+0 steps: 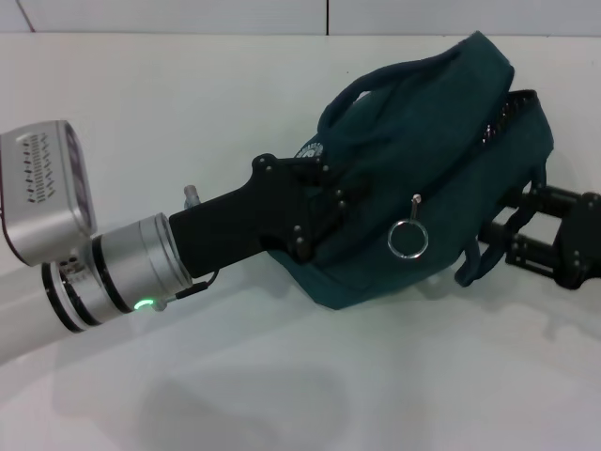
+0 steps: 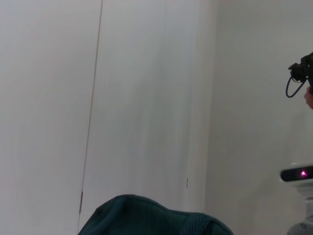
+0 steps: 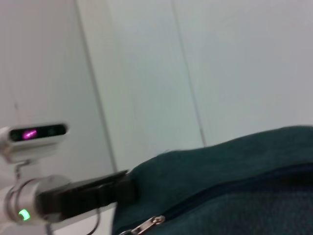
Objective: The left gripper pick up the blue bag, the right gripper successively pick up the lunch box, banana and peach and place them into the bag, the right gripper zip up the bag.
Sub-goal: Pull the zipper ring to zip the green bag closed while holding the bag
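Blue bag (image 1: 423, 178): dark teal fabric, tilted, occupying the centre and upper right of the head view above the white worktop (image 1: 188, 113). One looped handle arches at its upper left; a white round logo shows partly at its left edge. A silver ring pull (image 1: 408, 240) hangs at lower centre. The zipper line runs along its upper right side.
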`<state>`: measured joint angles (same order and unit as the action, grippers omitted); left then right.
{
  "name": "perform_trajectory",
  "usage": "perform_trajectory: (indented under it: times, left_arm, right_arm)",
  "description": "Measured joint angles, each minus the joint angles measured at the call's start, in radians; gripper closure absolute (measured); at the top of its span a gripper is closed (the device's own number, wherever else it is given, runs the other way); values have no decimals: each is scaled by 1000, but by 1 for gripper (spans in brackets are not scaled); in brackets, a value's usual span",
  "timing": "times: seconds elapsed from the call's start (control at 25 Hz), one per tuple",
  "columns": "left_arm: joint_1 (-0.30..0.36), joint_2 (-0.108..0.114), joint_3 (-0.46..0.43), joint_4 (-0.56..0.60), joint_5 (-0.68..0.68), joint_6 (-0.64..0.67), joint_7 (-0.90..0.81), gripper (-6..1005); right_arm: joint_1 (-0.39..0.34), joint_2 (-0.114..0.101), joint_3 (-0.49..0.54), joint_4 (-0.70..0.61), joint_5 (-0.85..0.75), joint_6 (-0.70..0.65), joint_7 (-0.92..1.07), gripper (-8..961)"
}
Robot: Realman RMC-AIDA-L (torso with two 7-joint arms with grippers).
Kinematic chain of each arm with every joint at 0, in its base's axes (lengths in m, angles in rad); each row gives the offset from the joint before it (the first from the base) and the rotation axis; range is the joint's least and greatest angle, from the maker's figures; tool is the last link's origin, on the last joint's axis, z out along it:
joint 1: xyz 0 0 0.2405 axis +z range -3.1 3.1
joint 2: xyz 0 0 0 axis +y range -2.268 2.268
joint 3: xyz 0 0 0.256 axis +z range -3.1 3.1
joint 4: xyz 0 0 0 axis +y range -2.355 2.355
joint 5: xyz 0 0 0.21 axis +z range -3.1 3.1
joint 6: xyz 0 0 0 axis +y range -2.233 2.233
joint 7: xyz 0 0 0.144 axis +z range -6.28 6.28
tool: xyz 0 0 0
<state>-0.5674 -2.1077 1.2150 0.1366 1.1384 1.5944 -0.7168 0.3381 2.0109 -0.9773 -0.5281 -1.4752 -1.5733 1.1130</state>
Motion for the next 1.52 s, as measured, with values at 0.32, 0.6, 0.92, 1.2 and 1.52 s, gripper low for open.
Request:
perform_trajectory:
  times: [0.32, 0.6, 0.92, 1.2, 1.52]
  left_arm:
    - [7, 0, 2, 0, 6, 29, 17, 891]
    - [39, 0, 100, 0, -1, 114, 152, 943]
    - [37, 0, 104, -78, -129, 110, 156, 945]
    - [34, 0, 104, -78, -132, 84, 157, 945]
    - [15, 0, 104, -78, -133, 74, 157, 946]
  right_arm:
    - [42, 0, -2, 1, 29, 34, 0, 363]
    - [97, 2, -4, 1, 56, 57, 1, 363]
    - [82, -2, -5, -11, 49, -16, 17, 364]
    - [-39, -8, 17, -78, 76, -237, 1, 366]
    - [-20, -2, -30, -113, 70, -355, -12, 367]
